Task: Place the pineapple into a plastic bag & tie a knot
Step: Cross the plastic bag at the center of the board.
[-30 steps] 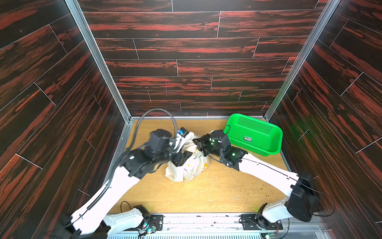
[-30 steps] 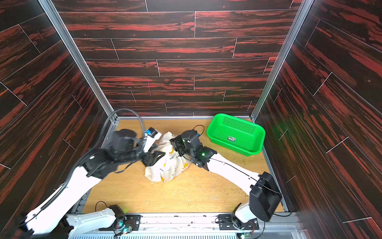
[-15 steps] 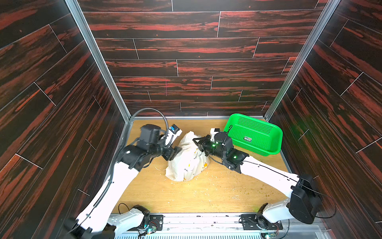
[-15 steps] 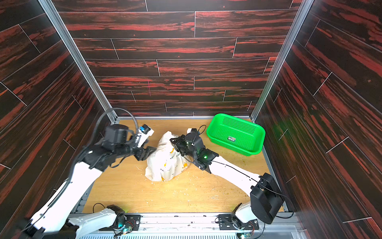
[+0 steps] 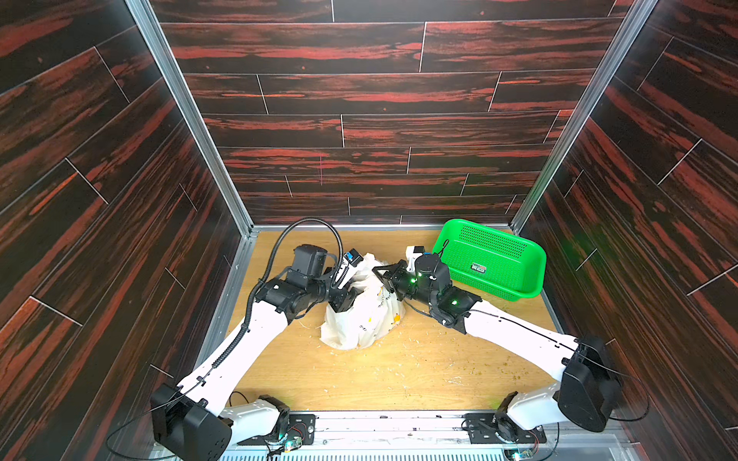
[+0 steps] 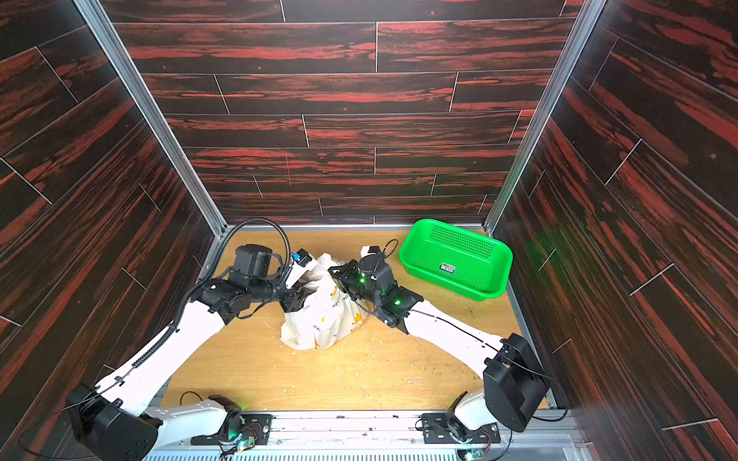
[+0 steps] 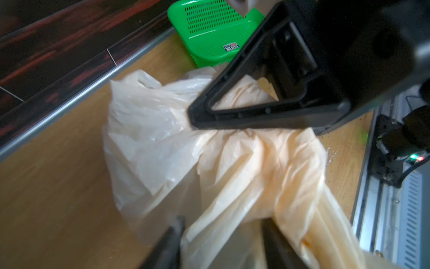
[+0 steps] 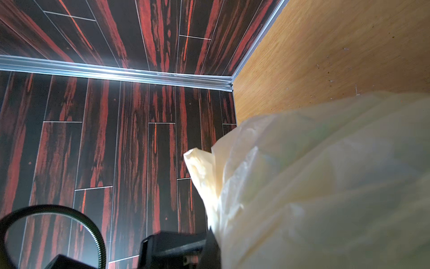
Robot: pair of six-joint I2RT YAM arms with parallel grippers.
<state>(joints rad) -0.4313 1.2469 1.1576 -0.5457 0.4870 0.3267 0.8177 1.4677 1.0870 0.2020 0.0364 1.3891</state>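
Observation:
The plastic bag (image 5: pixel 367 315) (image 6: pixel 319 319), white with small yellow bananas, sits bulging in the middle of the wooden floor. Its top is gathered into a twisted neck (image 7: pixel 232 139). My right gripper (image 5: pixel 383 273) (image 6: pixel 337 273) (image 7: pixel 193 116) is shut on that neck from the right. My left gripper (image 5: pixel 345 297) (image 6: pixel 297 299) (image 7: pixel 223 223) presses against the bag's upper left side. Its jaws stand apart around a strand of the bag's plastic (image 7: pixel 232 209). The bag (image 8: pixel 325 186) fills much of the right wrist view. The pineapple is hidden and the knot is out of view.
A green perforated basket (image 5: pixel 495 259) (image 6: pixel 455 255) (image 7: pixel 209 28) stands at the back right, just behind my right wrist. Dark wood-pattern walls close in the back and both sides. Small scraps litter the wooden floor (image 5: pixel 399 371) in front of the bag.
My left gripper drew back to the left away from the bag, then came back against it with its jaws narrower. The right gripper kept its hold on the bag's top.

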